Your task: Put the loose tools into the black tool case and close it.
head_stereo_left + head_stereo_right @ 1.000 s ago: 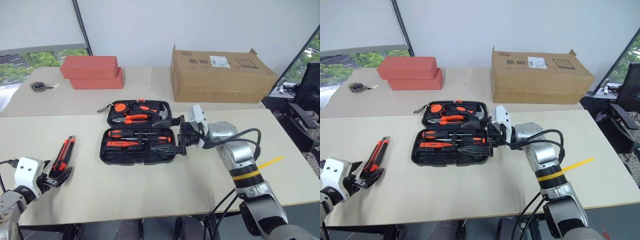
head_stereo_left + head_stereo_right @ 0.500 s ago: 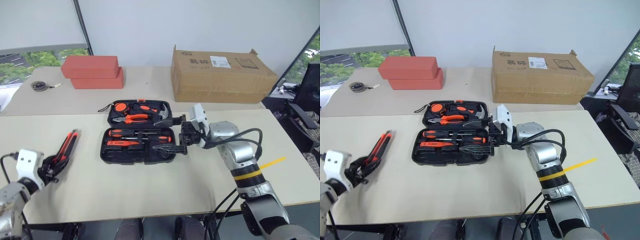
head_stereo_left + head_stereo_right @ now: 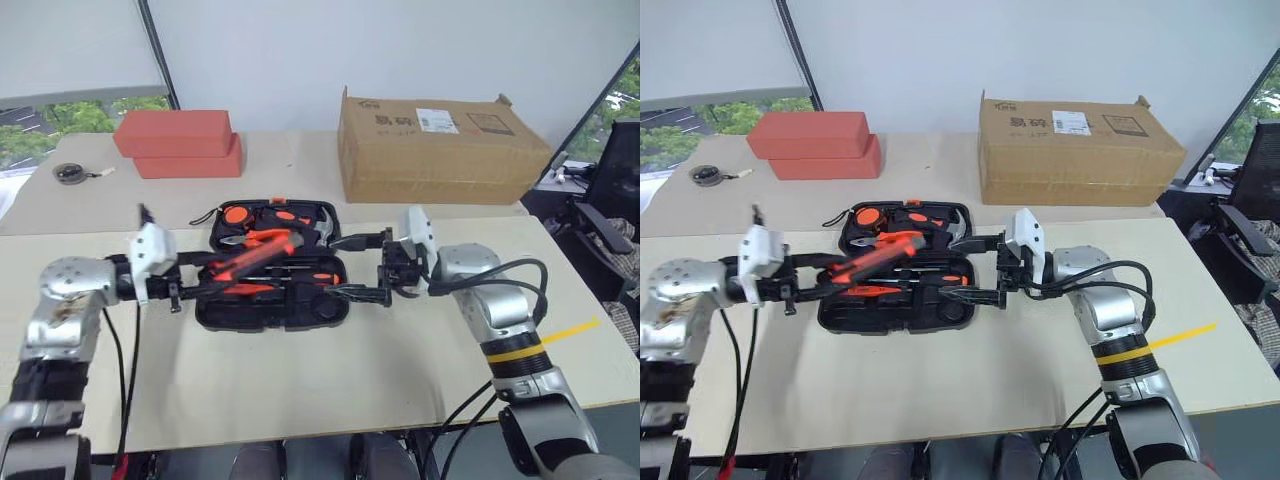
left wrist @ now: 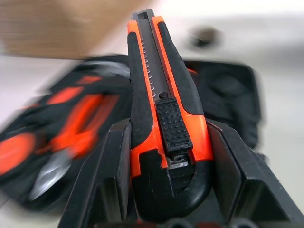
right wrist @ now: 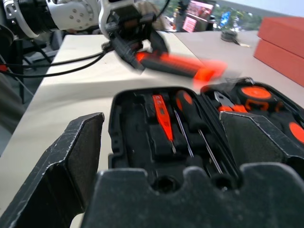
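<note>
Your desk (image 3: 330, 380) carried the brown cardboard box (image 3: 440, 145) at the far right and two stacked red boxes (image 3: 180, 143) at the far left, with a round grey tape measure (image 3: 70, 172) to the left of them. The black tool case (image 3: 275, 265) lay open near the middle of the desk, its lid half away from you holding orange-handled pliers (image 3: 262, 238) and a hammer (image 3: 322, 228). In the near half you could see screwdrivers (image 5: 190, 126) and a slim orange screwdriver (image 5: 163, 121) seated in their recesses.

Your left tool (image 3: 215, 282) reached in from the case's left side and gripped the orange-black utility knife (image 4: 164, 109) by its butt end, one finger pressed to each flank. The knife was off the desk, slanting up over the case's left part. Your right tool (image 3: 355, 265) stood at the case's right edge with its fingers (image 5: 78, 156) spread wide apart and nothing between them, one finger near the lid half and one near the front half.
</note>
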